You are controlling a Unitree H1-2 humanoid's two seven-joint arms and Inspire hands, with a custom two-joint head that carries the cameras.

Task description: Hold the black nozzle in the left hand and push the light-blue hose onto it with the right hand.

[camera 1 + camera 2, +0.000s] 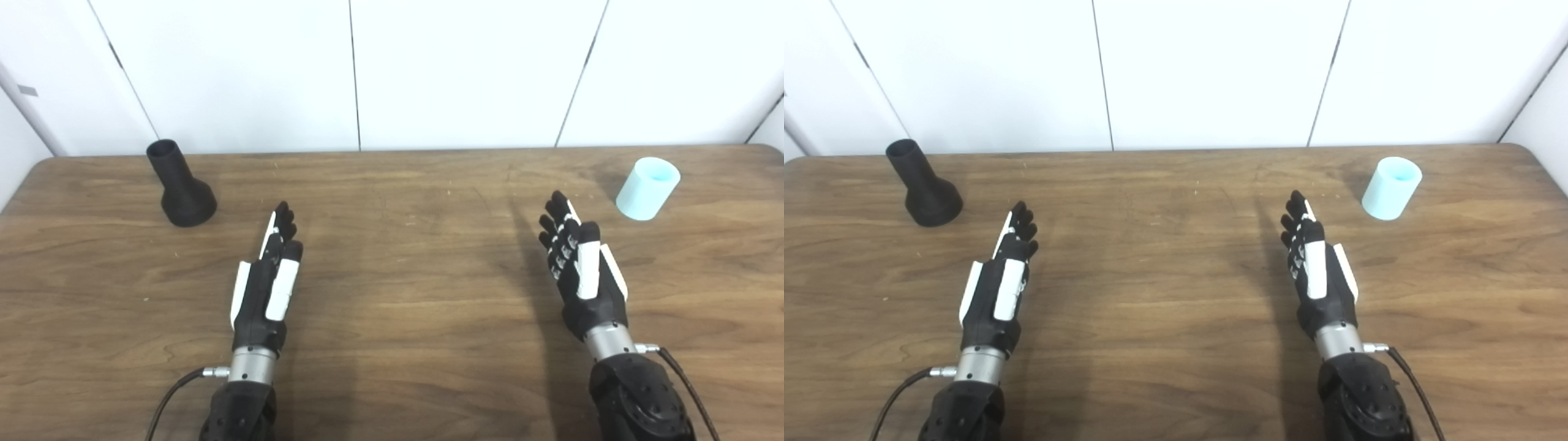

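The black nozzle (180,187) stands on its wide base at the far left of the wooden table, narrow neck up and leaning left. The light-blue hose piece (647,188), a short open cylinder, stands at the far right. My left hand (267,285) hovers open over the table, fingers stretched forward, to the right of and nearer than the nozzle. My right hand (579,266) is also open with fingers extended, left of and nearer than the hose. Neither hand touches anything.
The wooden table (404,294) runs to a white panelled wall (392,67) at the back. Its rounded back corners show at both sides. Cables trail from both wrists near the bottom edge.
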